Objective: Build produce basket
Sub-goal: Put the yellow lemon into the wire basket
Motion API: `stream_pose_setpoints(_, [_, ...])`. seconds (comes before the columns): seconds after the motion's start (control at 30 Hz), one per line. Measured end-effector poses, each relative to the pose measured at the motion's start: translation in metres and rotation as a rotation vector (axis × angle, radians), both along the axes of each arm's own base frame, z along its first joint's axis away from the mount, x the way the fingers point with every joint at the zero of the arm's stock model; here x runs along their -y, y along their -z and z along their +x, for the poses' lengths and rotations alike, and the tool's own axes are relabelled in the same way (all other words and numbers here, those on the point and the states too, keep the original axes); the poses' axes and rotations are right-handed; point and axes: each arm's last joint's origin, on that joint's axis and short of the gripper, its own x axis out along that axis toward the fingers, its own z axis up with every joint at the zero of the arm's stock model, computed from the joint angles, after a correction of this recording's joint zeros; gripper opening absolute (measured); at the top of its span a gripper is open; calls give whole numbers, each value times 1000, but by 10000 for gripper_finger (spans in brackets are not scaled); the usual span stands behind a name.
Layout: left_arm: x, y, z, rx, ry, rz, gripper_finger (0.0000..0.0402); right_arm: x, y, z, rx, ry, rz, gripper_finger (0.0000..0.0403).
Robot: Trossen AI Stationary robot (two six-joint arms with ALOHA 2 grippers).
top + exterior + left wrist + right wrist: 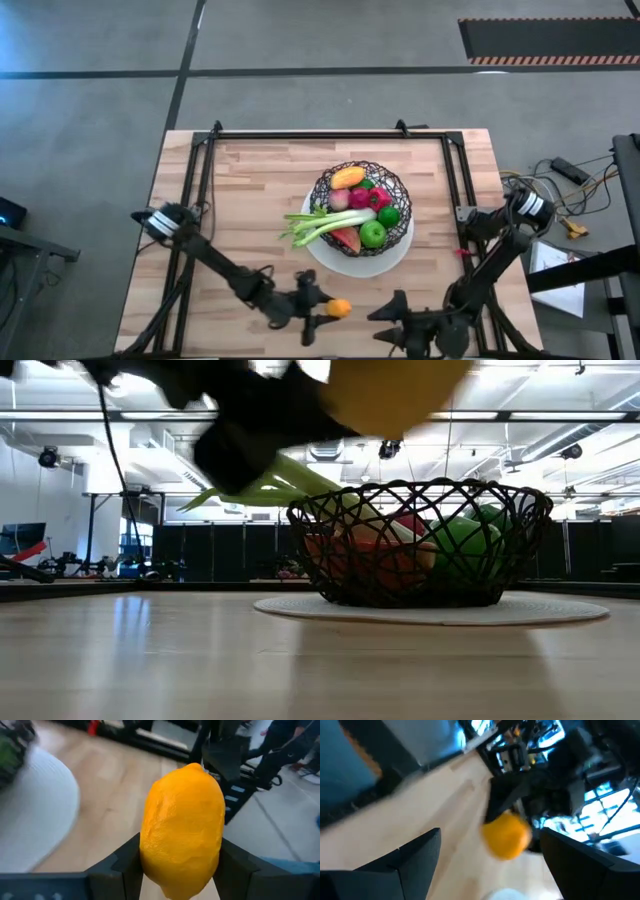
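Observation:
The black wire basket (pixel 362 205) stands on a white round plate (pixel 395 262) in the middle of the table, with a celery stalk (pixel 312 228), green apple (pixel 372 234), red pieces and an orange piece (pixel 347 177) inside. My left gripper (pixel 325 308) is near the table's near edge, shut on an orange fruit (pixel 340 308). My right gripper (pixel 385 318) is open just to its right, low by the near edge, touching nothing. In the right wrist view the orange fruit (pixel 506 836) shows ahead between the open fingers, at a distance. My left gripper pinches the orange fruit (pixel 182 827) between its two fingers, one on each side of its lower part (pixel 150 862). The fruit's upper end stands out past the fingertips. It is lifted clear of the table, as the low view shows it high above the board (pixel 395 395).
The wooden table top (pixel 250 190) has bare room left and right of the plate. A black metal frame (pixel 320 132) runs along the far edge and down both sides. Cables and papers (pixel 560 265) lie on the floor to the right.

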Motion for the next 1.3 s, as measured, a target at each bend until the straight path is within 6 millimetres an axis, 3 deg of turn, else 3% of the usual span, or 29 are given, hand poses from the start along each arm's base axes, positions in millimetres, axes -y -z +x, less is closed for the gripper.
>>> stream_pose_setpoints(0.13, [-6, 6, 23, -32, 81, -87, 166, -1, -12, 19, -155, 24, -131, 325])
stream_pose_setpoints(0.3, [-12, 2, 39, -23, 125, -119, 166, 4, -11, 44, -339, 104, -174, 325])
stream_pose_setpoints(0.6, [-17, 3, 40, -47, 120, -110, 166, -3, 11, 66, -377, 134, -257, 314])
stream_pose_setpoints(0.87, [-19, 2, 40, -34, 115, -111, 191, 2, 3, 63, -387, 186, -200, 184])
stream_pose_setpoints(1.07, [-24, -6, 44, 19, 225, 39, 238, 3, 2, 45, -554, 154, -76, 180])
stream_pose_setpoints(1.3, [-43, -42, 41, 36, 318, 38, 259, 0, 7, 21, -640, 199, -65, 180])
